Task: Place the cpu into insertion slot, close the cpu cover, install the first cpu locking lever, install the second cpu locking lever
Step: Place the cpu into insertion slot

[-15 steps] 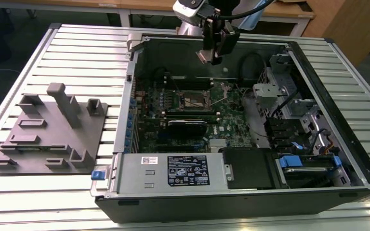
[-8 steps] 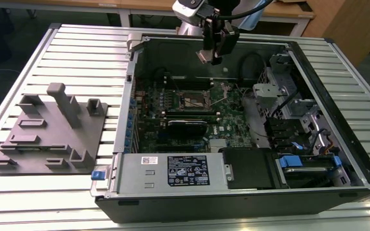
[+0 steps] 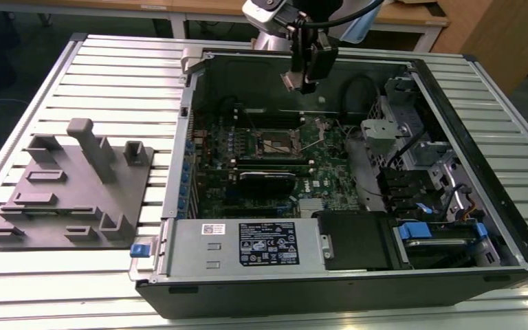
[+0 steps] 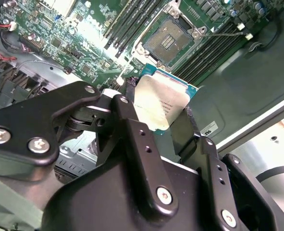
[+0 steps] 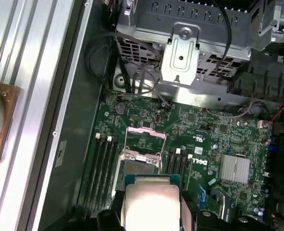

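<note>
Gripper [image 4: 160, 109] clamped on the cpu [image 4: 163, 96]: black fingers [image 4: 128, 120] pinch two opposite edges, silver face toward the second wrist camera. In the exterior view the gripper hangs over the far end of the open computer case [image 3: 447, 124], above the motherboard [image 3: 333, 179], and the cpu is in its fingers. Insertion slot [image 4: 168, 41] is bare, contact grid exposed, with memory slots [image 4: 206, 53] just beside it. In the first wrist view the cpu cover [image 5: 145, 137] is flipped open on the far side of the slot. Grey fixture plate [image 3: 71, 185] sits on the slatted table [image 3: 44, 289], on the exterior view's left of the case.
</note>
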Robot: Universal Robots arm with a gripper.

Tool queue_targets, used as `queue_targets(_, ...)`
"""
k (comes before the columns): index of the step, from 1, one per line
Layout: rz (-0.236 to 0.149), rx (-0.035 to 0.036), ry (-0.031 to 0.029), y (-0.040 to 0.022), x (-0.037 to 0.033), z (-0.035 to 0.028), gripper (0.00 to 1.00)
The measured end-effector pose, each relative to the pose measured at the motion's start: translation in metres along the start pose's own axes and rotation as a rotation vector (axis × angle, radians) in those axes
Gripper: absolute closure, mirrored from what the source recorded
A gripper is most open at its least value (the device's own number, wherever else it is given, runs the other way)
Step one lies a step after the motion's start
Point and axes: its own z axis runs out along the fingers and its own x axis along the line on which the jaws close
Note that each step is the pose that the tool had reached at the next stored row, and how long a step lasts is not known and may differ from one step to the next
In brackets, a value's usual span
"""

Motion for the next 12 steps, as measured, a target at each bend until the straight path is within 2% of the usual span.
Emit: queue_targets(12, 0.011, -0.0002, -0.001, -0.0003, 0.0, 0.0031, 0.46)
